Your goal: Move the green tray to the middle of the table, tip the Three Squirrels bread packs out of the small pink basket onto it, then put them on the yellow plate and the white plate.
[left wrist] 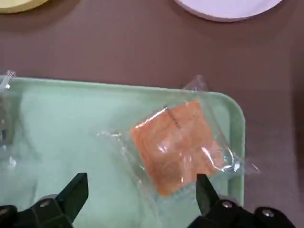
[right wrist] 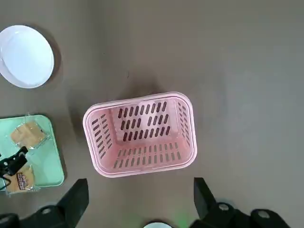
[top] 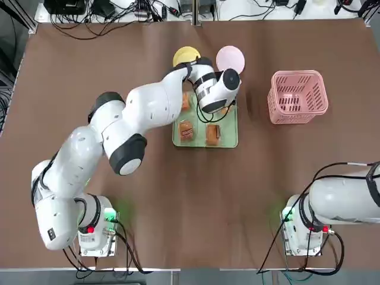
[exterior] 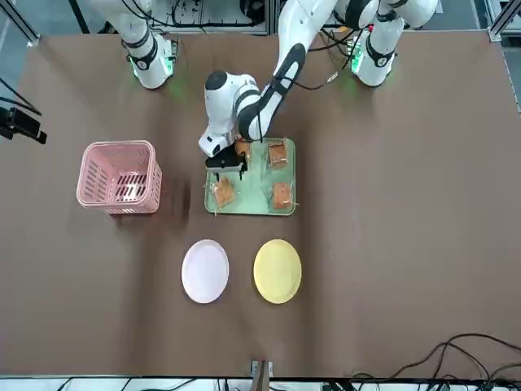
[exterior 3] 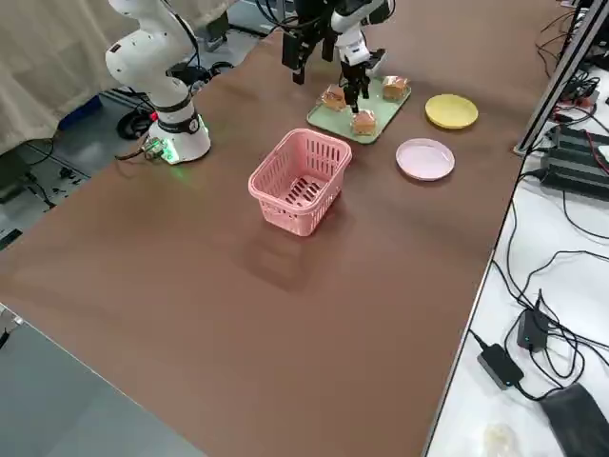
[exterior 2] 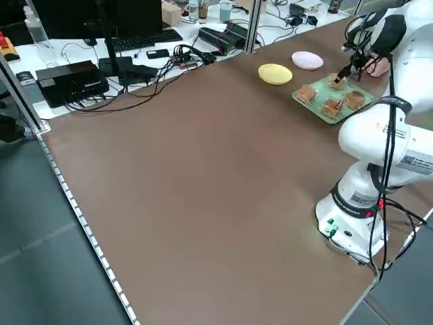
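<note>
Left claw (left wrist: 140, 202), fingers spread wide & empty, is poised just behind a bread pack (left wrist: 178, 142) at the green tray (left wrist: 71, 123) corner nearest the white plate (left wrist: 228, 7). Pack should be straddled centrally, pinched by bread not loose film, then lifted straight. Right claw (right wrist: 137, 202) parked open, above the pink basket (right wrist: 140, 133).

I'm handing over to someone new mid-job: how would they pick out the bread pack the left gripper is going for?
Find the green tray at the middle of the table, just before the two plates. The left gripper, open, hangs over the tray, just back from its corner nearest the white plate and the pink basket. The pack lies just ahead of its fingers there, turned askew; the other packs lie clear of the gripper.
</note>
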Controlling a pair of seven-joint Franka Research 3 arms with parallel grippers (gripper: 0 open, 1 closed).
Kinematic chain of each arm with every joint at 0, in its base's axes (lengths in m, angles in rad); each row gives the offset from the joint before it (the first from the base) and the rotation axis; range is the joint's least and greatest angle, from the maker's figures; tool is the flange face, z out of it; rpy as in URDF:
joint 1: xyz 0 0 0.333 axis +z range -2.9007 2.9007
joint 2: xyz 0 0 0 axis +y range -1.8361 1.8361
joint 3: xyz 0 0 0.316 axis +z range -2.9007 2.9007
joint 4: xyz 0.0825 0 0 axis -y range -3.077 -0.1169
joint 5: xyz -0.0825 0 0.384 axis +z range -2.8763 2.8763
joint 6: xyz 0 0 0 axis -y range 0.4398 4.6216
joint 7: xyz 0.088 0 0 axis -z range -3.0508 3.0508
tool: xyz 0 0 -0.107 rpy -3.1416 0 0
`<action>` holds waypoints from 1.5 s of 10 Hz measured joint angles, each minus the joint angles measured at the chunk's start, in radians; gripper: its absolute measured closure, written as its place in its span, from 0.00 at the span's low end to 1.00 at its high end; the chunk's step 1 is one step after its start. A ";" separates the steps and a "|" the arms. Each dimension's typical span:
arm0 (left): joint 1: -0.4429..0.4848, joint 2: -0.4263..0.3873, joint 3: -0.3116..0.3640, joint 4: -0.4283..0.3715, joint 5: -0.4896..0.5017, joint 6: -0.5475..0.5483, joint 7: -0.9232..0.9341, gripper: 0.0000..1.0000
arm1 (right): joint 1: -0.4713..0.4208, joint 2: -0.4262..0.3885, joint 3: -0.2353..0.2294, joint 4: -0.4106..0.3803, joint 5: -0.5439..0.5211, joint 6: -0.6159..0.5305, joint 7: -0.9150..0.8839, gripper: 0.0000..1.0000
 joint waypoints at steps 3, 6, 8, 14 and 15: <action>-0.004 -0.036 -0.015 -0.004 -0.055 -0.118 0.000 0.00 | -0.002 0.000 0.000 0.000 0.000 0.000 0.000 0.02; -0.003 -0.036 -0.032 -0.033 -0.118 -0.162 0.000 0.00 | -0.002 0.000 0.000 0.000 0.000 0.000 0.000 0.02; -0.002 -0.035 -0.033 -0.057 -0.145 -0.162 0.014 0.00 | -0.002 0.000 0.000 0.000 0.000 0.000 0.000 0.02; -0.004 -0.032 -0.079 -0.067 -0.150 -0.162 0.015 0.00 | -0.002 0.000 0.000 0.000 0.000 0.000 0.000 0.02; -0.004 -0.032 -0.081 -0.067 -0.150 -0.161 0.015 0.00 | -0.002 0.000 0.000 0.000 0.000 0.000 0.000 0.02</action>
